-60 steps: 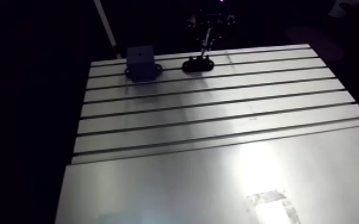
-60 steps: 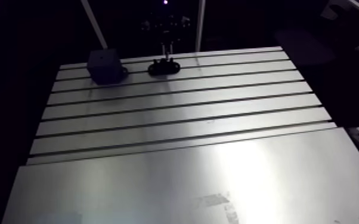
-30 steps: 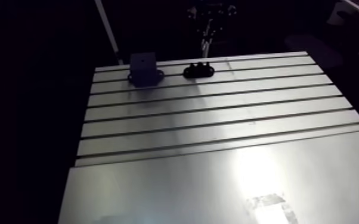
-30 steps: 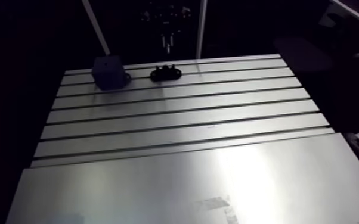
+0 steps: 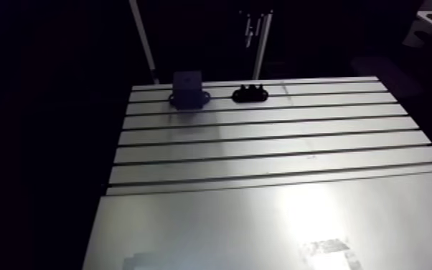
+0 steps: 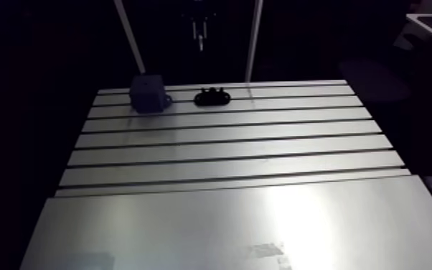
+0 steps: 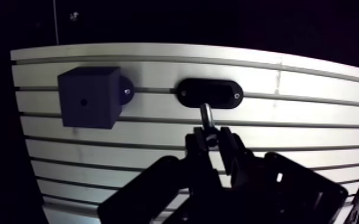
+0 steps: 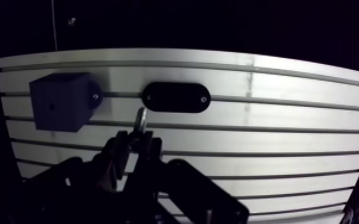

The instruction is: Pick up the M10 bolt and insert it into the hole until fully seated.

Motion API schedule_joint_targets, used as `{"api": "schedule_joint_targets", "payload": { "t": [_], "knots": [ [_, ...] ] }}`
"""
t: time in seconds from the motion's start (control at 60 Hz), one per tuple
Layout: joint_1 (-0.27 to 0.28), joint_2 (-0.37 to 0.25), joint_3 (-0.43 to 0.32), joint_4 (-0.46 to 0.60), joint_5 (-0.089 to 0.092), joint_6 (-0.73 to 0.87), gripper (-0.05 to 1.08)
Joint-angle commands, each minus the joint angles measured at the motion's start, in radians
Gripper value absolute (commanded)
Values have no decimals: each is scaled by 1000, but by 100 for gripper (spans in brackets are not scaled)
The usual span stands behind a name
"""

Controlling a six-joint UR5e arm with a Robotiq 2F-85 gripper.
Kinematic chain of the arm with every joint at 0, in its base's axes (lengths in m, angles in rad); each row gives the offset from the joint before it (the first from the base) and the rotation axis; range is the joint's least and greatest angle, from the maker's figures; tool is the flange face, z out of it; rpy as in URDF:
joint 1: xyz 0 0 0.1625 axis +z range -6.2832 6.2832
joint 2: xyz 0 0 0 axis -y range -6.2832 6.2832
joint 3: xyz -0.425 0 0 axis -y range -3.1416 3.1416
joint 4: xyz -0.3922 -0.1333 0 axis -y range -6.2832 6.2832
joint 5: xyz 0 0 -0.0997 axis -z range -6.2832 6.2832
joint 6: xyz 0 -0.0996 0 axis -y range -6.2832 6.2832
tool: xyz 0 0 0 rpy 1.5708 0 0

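1. Because a bolt pushed into a loose target would only shove it aside, the block looks fastened to the slotted table by a foot with a screw in it. Its small round hole faces the wrist camera. It stands at about ten o'clock from the gripper, well apart from it.
2. At three o'clock of the block, near it but not touching, lies a black oval holder. It appears screwed down too, probably to serve as the bolt's resting stand.
3. Next comes the bolt. It is clamped at its head end between the fingers, with the shank pointing to twelve o'clock and its tip over the holder's near edge in the wrist view. Held this way, the shank is left free to enter the hole.
4. The gripper is closed down to the bolt's width — nearly shut, holding the bolt and nothing else. In the arm view it hangs high over the table's far edge, so the bolt is clear of everything. I judge the carry toward the block — at ten o'clock — is the step in hand.
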Motion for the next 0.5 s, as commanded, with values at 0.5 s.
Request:
{"api": "schedule_joint_targets", "payload": {
  "t": [0.5],
  "knots": [
    [168,146,-277,316,6,52,107]
  ]
}}
